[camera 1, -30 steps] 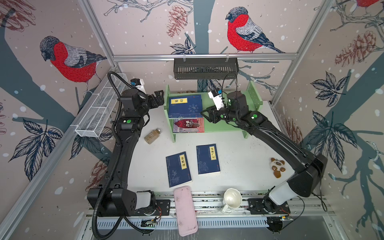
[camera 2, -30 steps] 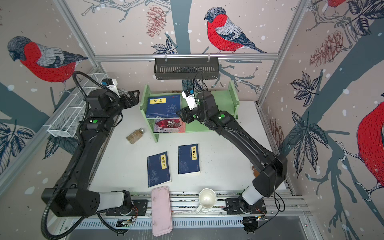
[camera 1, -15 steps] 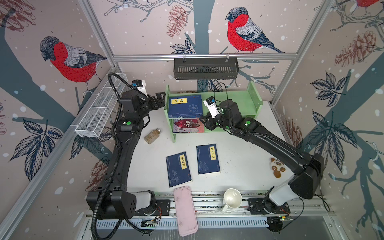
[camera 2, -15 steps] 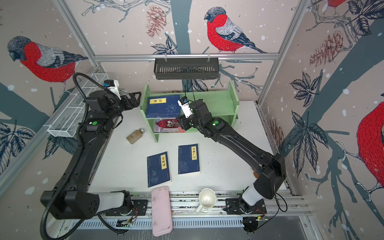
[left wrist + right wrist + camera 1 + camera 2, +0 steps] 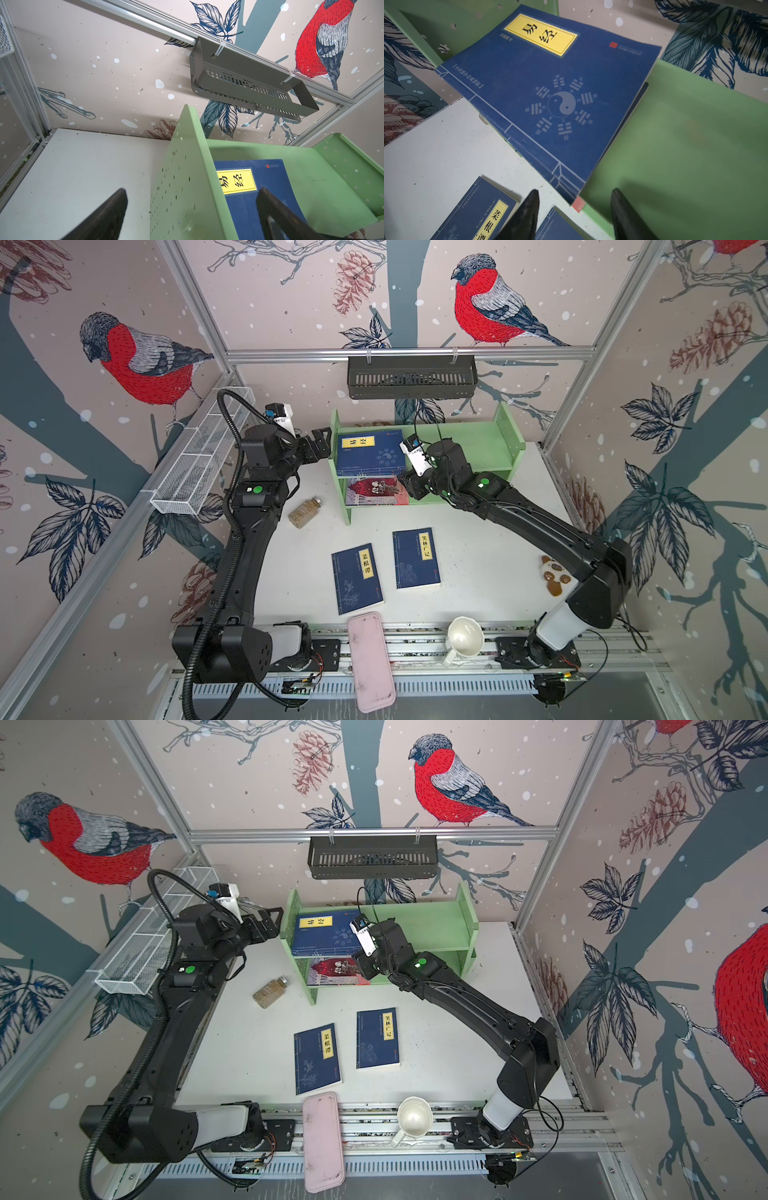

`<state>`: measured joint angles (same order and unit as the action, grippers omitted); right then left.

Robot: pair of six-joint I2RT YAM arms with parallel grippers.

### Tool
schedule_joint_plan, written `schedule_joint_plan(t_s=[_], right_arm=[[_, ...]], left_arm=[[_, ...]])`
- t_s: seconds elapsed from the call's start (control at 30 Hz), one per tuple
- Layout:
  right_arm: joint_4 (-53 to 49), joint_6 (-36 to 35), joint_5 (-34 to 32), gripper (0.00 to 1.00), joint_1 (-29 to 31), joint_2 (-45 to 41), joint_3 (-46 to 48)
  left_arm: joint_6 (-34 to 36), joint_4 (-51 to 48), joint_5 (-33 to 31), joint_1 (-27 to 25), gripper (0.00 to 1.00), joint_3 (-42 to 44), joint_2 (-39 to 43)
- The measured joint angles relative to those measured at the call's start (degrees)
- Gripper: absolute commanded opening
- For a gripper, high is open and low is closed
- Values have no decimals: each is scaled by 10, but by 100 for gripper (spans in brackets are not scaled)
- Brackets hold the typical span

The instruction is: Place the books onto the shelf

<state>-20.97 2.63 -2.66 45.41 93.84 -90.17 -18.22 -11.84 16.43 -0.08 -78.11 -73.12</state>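
Observation:
The green shelf (image 5: 469, 448) (image 5: 432, 928) stands at the back middle. A navy book with a yellow label (image 5: 370, 452) (image 5: 259, 187) (image 5: 550, 93) lies flat on its upper tier, with a second navy edge showing under it. The red-and-grey book (image 5: 376, 491) (image 5: 336, 971) lies on the lower tier. Two navy books (image 5: 357, 578) (image 5: 415, 558) (image 5: 477, 216) lie on the table in front. My left gripper (image 5: 324, 444) (image 5: 192, 190) is open, both fingers left of the shelf's left panel. My right gripper (image 5: 409, 487) (image 5: 575, 190) is open and empty, over the upper tier's front edge by the book's corner.
A small jar (image 5: 304, 512) lies left of the shelf. At the front rail are a pink flat case (image 5: 371, 659) and a white mug (image 5: 465, 637). A panda toy (image 5: 552, 576) sits at the right. A black basket (image 5: 411, 381) hangs behind, and a white wire basket (image 5: 203, 460) on the left wall.
My right gripper has come down a little and turned near the shelf's front edge. The left gripper has hardly moved. The books lie as before.

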Motion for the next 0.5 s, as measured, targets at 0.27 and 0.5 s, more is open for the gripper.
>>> schedule_joint_plan(t_s=[0.27, 0.5], right_arm=[[0, -11, -17, 48, 0, 16, -16], [-2, -11, -19, 46, 0, 19, -21]], left_arm=[[0, 0, -1, 0, 97, 1, 1], [0, 0, -1, 0, 97, 1, 3]])
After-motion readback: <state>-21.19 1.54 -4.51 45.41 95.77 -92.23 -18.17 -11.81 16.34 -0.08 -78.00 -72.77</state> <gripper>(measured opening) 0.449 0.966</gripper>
